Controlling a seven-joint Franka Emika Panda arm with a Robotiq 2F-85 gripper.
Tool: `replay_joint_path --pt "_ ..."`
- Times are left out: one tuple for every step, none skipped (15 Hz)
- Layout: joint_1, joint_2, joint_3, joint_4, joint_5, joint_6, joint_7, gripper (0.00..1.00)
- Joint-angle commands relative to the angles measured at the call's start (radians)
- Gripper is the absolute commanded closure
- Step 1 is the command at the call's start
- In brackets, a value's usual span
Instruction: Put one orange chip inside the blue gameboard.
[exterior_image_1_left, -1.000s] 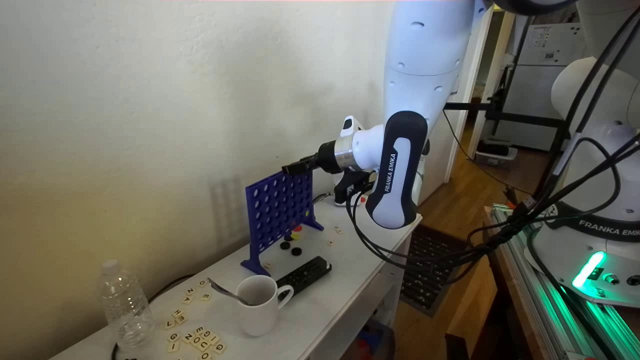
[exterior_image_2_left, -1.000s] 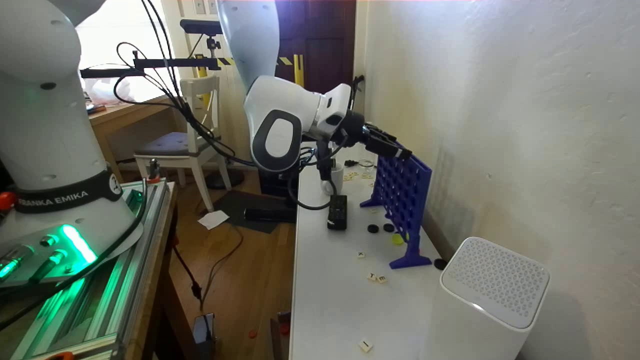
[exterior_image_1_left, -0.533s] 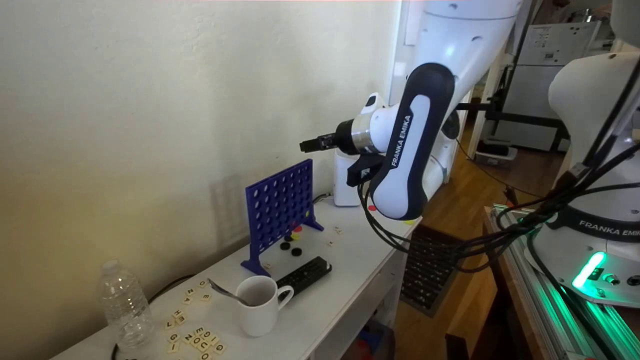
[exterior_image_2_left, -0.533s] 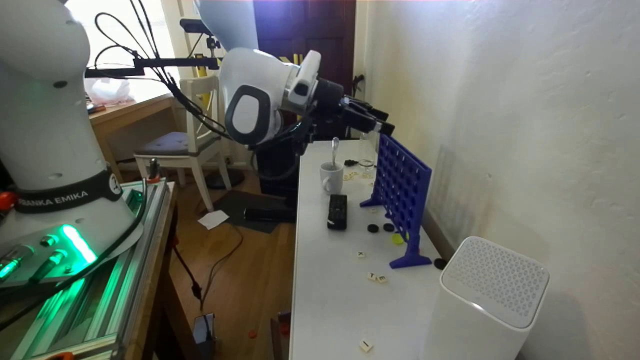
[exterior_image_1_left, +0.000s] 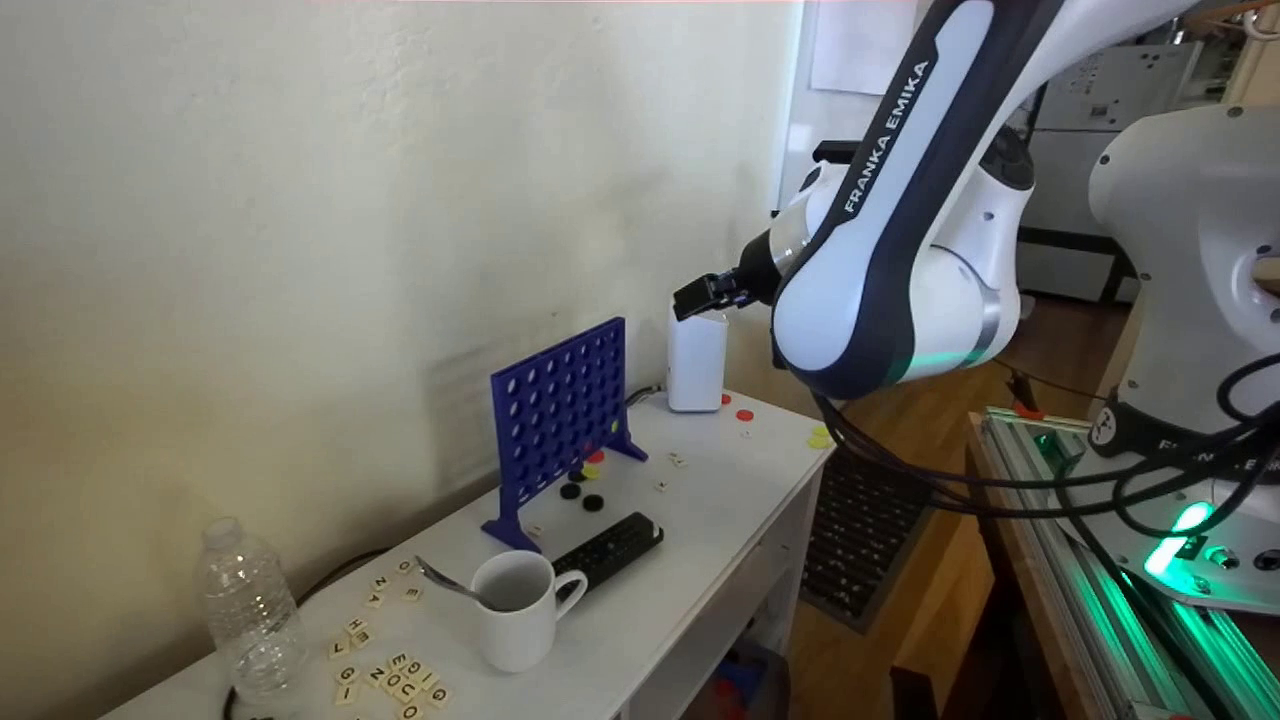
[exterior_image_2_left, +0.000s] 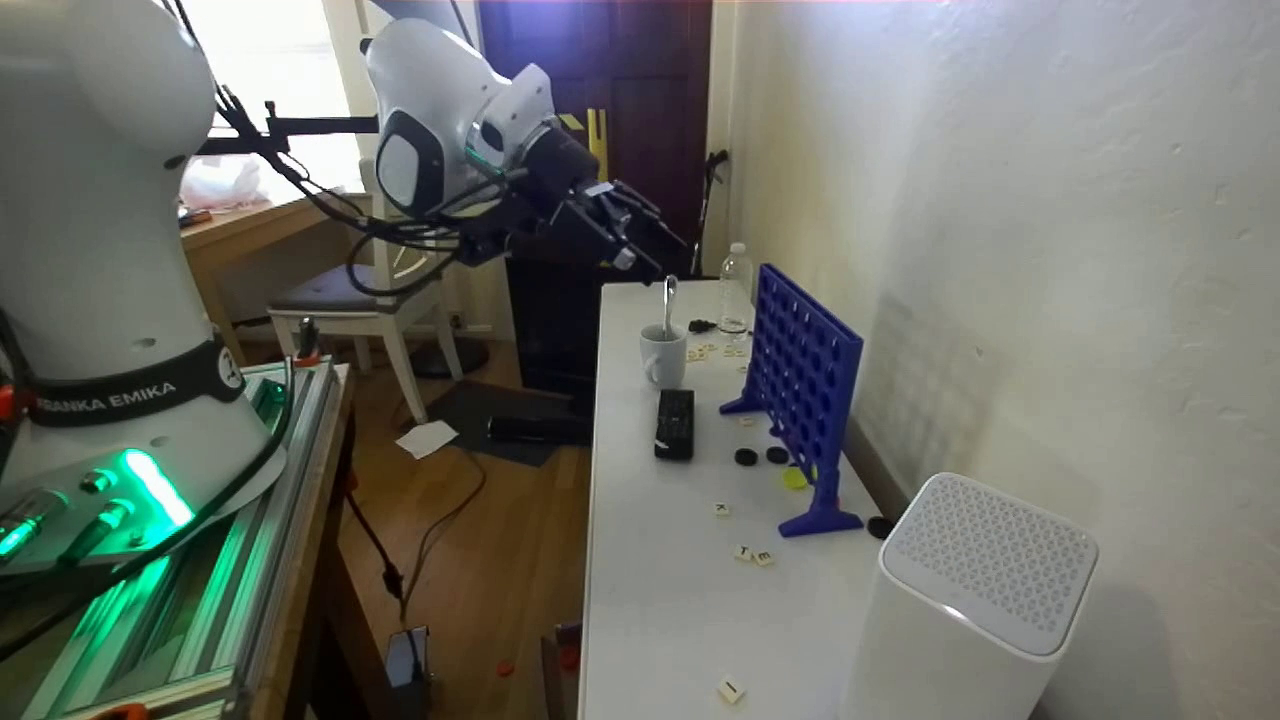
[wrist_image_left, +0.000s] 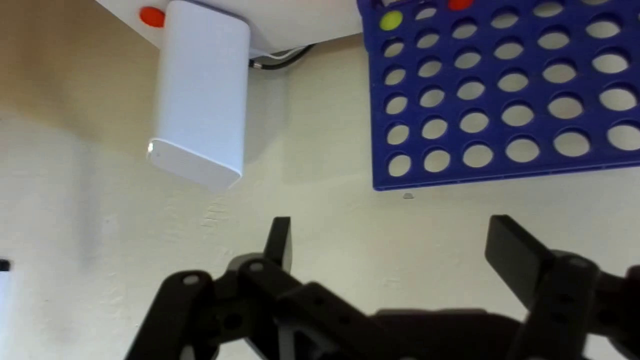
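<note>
Gripper (wrist_image_left: 390, 245) wide — blue gameboard (wrist_image_left: 495, 98) beyond

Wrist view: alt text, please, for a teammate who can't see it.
Open, empty claw at the bottom, pale wall behind it. The blue gameboard fills the upper right, shown upside down; at upper left is a white box with an orange chip beside it.

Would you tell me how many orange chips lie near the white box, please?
2: one orange chip beside the white box, another orange chip slightly farther from it; the box may hide more.
</note>
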Motion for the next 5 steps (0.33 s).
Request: replay_joint_path --pt "-0.172 -0.037 0.158 0.005 0.009 0.057 -0.029 0.0" --pt "-0.172 -0.037 0.156 0.004 0.016 0.057 -0.029 0.0" --pt "-0.172 -0.037 0.154 0.004 0.017 0.056 -0.029 0.0" --pt "-0.172 -0.037 0.154 0.004 0.017 0.056 -0.029 0.0" --pt "-0.172 -0.037 0.154 0.004 0.018 0.056 -0.029 0.0"
